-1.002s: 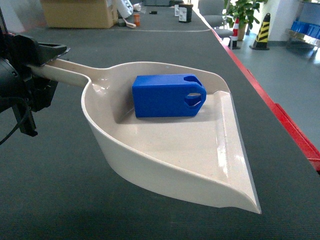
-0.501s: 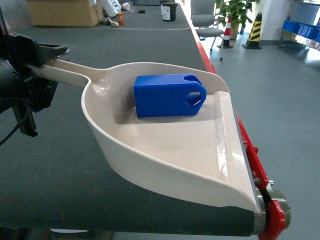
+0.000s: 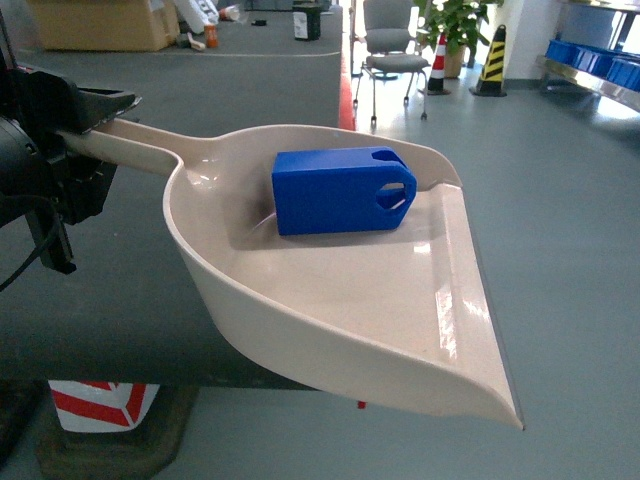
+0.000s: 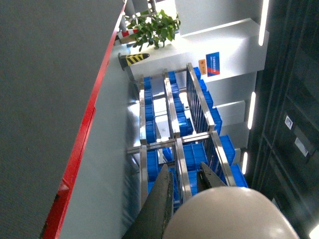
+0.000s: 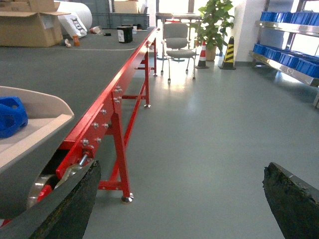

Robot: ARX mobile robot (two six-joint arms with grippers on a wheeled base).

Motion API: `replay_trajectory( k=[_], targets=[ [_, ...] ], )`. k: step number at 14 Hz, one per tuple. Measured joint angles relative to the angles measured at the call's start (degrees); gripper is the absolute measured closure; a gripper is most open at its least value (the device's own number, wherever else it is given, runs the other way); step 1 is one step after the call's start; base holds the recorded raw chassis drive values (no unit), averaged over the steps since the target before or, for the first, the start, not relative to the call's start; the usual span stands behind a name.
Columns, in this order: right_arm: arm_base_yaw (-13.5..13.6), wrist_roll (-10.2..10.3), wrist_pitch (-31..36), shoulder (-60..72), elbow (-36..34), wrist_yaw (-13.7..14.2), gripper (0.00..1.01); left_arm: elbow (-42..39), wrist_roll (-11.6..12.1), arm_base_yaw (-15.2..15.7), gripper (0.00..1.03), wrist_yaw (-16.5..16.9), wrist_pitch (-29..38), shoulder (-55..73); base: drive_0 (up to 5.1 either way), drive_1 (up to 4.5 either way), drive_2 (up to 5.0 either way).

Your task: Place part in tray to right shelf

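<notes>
The beige tray [image 3: 300, 330] hangs in the air across the head view, its long handle running left into my left gripper [image 3: 75, 130], which is shut on it. The blue part [image 3: 340, 190] lies on its side in the back of the tray. In the left wrist view the handle's rounded end [image 4: 229, 214] sits between the dark fingers of the left gripper [image 4: 187, 191]. My right gripper [image 5: 179, 199] stands wide open over bare floor, with the tray [image 5: 35, 134] and part [image 5: 10, 117] to its left. The right shelf [image 5: 286, 62] of steel with blue crates stands far right.
The red-framed belt table [image 5: 119, 84] runs away on the left; the tray's front half overhangs its end. A red-white striped base [image 3: 100, 405] sits on the floor below. An office chair [image 3: 388, 45], striped cones [image 3: 490, 65] and a plant [image 5: 214, 20] stand beyond on grey floor.
The whole view has swung right: the table has slid off to the left and floor now shows under the tray's front. Tray and part keep their place in the left gripper.
</notes>
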Motion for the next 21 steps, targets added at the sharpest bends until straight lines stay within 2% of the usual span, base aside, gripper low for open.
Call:
replay_trajectory(
  k=[5, 12, 21],
  targets=[
    [0.0, 0.0, 0.1, 0.0, 0.0, 0.0, 0.03, 0.0, -0.1, 0.0, 0.91, 0.0, 0.1, 0.0, 4.5, -4.11, -0.4],
    [0.0, 0.0, -0.1, 0.0, 0.0, 0.0, 0.03, 0.0, -0.2, 0.0, 0.91, -0.3, 0.0, 0.0, 4.9, -2.55, -2.6],
    [0.0, 0.0, 0.0, 0.0, 0.0, 0.0, 0.03, 0.0, -0.2, -0.1, 0.91, -0.1, 0.0, 0.0, 4.6, -0.83, -3.9]
  ],
)
